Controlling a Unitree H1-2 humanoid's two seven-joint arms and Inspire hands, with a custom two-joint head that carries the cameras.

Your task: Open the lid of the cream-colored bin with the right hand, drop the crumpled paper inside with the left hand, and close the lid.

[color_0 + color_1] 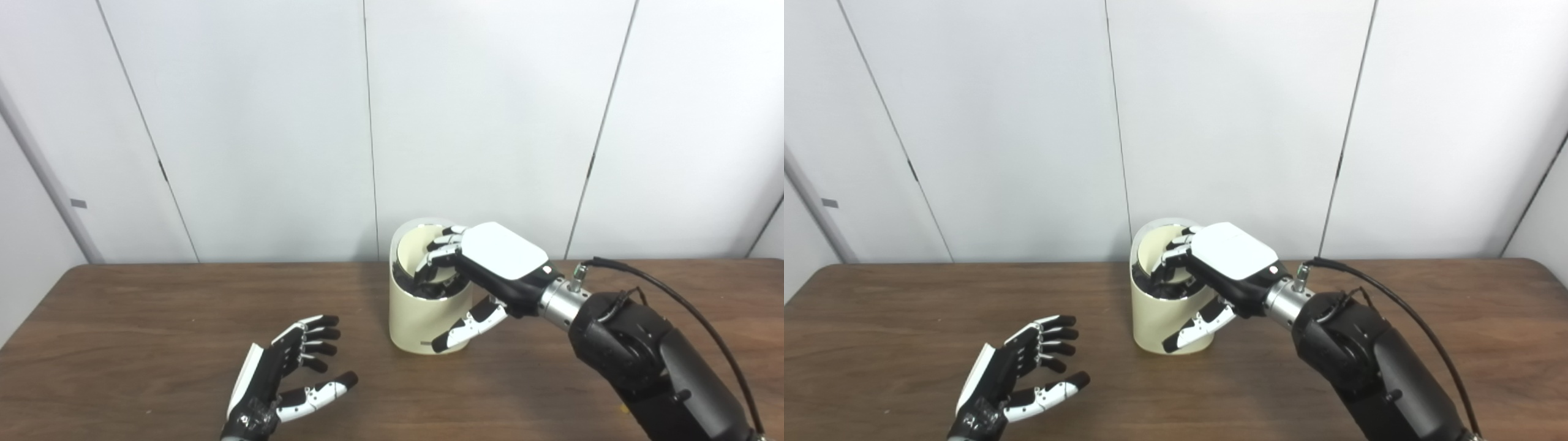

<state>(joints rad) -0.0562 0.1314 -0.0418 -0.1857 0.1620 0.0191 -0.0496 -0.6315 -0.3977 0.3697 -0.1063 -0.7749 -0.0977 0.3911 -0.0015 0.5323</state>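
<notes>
The cream-colored bin (429, 318) stands upright on the brown worktop (122, 343), near its back edge and a little right of the middle. The lid (419, 242) is tipped up toward the back, so its pale underside faces the cameras and the dark mouth of the bin is partly uncovered.

The right robot hand (484, 269) sits directly over that mouth. Its fingers (442, 245) curl down at the lid and rim, while the thumb (468, 327) hangs along the front of the bin wall, seemingly touching it. Whether the fingers hold the lid, merely rest on it, or press it down cannot be told from either view; the hand reads as loosely curled at the bin top rather than clamped.

The left robot hand (288, 373) lies low over the worktop, well apart from the bin and to its left and nearer the robot. It is spread, palm turned toward the bin, and holds nothing.

No crumpled paper shows anywhere on the worktop or in either hand. It may already lie inside the bin, but the right hand and the lid hide most of the interior, so that is only a guess. If so, the step in hand is probably the closing, which turns on the lid standing behind the right hand's fingers and having to swing forward and down. The hinge is hidden.
</notes>
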